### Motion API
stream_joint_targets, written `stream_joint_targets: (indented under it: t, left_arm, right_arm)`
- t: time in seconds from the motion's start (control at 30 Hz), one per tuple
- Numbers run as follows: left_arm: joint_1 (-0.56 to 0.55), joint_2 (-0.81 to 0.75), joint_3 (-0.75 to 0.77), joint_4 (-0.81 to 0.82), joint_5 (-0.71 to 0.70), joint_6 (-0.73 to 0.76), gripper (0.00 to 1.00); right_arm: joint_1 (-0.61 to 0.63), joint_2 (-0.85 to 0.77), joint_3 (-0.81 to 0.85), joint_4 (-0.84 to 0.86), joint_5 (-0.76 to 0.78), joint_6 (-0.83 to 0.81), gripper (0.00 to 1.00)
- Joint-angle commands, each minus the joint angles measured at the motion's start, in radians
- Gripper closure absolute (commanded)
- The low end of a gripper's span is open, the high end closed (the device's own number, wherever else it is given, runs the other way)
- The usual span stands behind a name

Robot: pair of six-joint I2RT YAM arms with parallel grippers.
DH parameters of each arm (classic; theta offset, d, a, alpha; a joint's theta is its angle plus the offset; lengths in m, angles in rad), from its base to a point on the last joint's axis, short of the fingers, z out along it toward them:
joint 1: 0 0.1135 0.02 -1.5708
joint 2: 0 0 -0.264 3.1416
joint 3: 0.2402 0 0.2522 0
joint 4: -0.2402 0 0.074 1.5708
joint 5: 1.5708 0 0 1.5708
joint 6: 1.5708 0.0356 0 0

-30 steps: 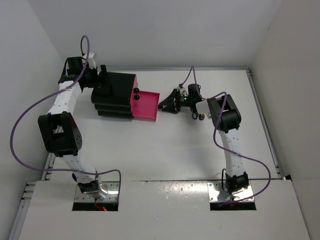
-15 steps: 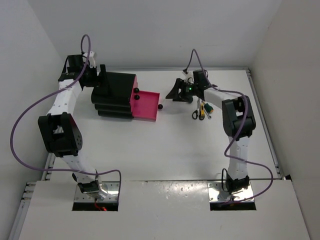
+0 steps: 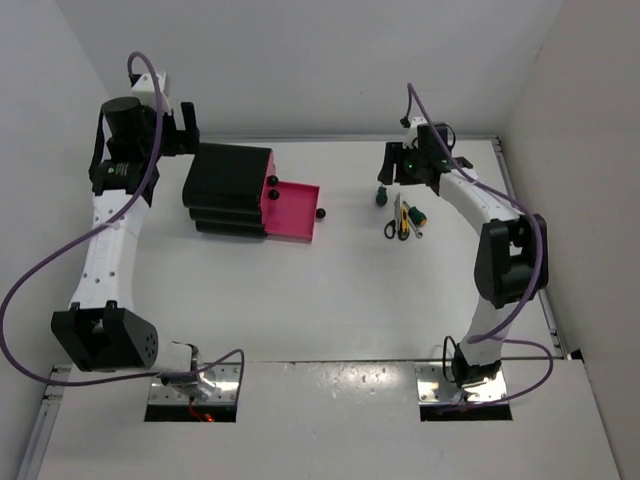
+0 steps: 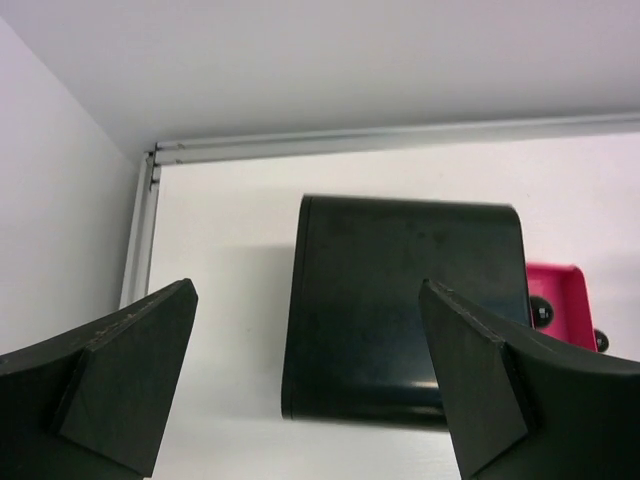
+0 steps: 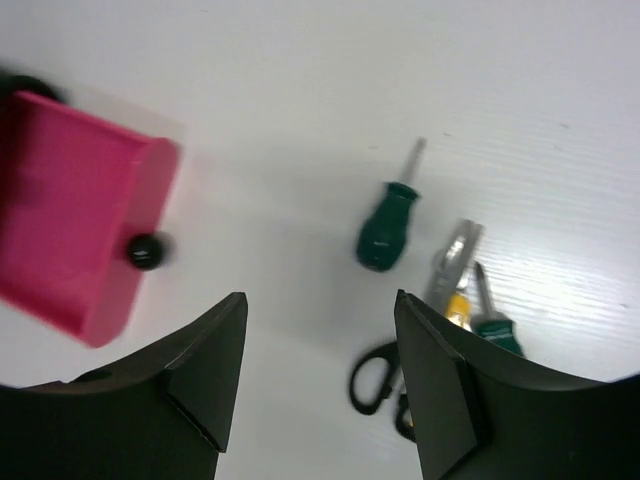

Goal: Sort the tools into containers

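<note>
The black cabinet (image 3: 230, 185) holds the pink containers; its lowest drawer (image 3: 290, 210) is pulled out to the right, knob (image 3: 321, 213) at its front. My left gripper (image 3: 183, 128) hovers open above the cabinet's left side, and the cabinet (image 4: 405, 300) shows below it (image 4: 307, 286). To the right lie the tools: a stubby green screwdriver (image 3: 381, 196), black scissors (image 3: 393, 229), a yellow-and-black tool (image 3: 402, 214) and a green-and-yellow screwdriver (image 3: 419, 213). My right gripper (image 3: 393, 163) hangs open over them (image 5: 320, 297), holding nothing. The stubby screwdriver (image 5: 388, 230) and scissors (image 5: 380, 385) lie just beyond its fingers.
A metal rail (image 3: 350, 138) edges the table's far side against the white back wall, and another rail (image 3: 520, 220) runs down the right. The pulled-out drawer (image 5: 70, 230) with its knob (image 5: 146, 251) appears left in the right wrist view.
My right gripper has swung from the drawer's front back and right to above the tools. My left gripper has lifted off the cabinet's left side and risen.
</note>
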Motion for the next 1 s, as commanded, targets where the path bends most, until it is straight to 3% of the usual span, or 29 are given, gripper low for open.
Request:
stream_joint_targets:
  t: [0.0,0.37,0.67,0.8,0.83,0.9,0.97]
  left_arm:
    - [-0.008,-0.029,-0.093,0.022,-0.037,-0.008,0.0]
    - [0.001,-0.068,-0.196,0.047,-0.015,-0.029,0.0]
    - [0.011,-0.048,-0.206,0.056,-0.006,-0.04,0.0]
    - [0.02,-0.048,-0.206,0.056,-0.006,-0.04,0.0]
    - [0.02,-0.039,-0.206,0.056,-0.006,-0.04,0.0]
    - [0.02,-0.039,-0.206,0.056,-0.006,-0.04,0.0]
    - [0.029,-0.039,-0.215,0.056,-0.006,-0.049,0.0]
  right_arm:
    - [0.033,0.043,0.021,-0.048,0.22,-0.033,0.39]
    - [0.053,0.312,0.239,-0.093,0.309,0.082,0.42]
    - [0.053,0.396,0.257,-0.073,0.308,0.1,0.49]
    - [0.053,0.434,0.287,-0.093,0.283,0.109,0.67]
    - [0.053,0.435,0.299,-0.093,0.271,0.109,0.79]
    - [0.062,0.435,0.299,-0.093,0.259,0.109,0.92]
    - [0.073,0.399,0.276,-0.093,0.243,0.097,0.97]
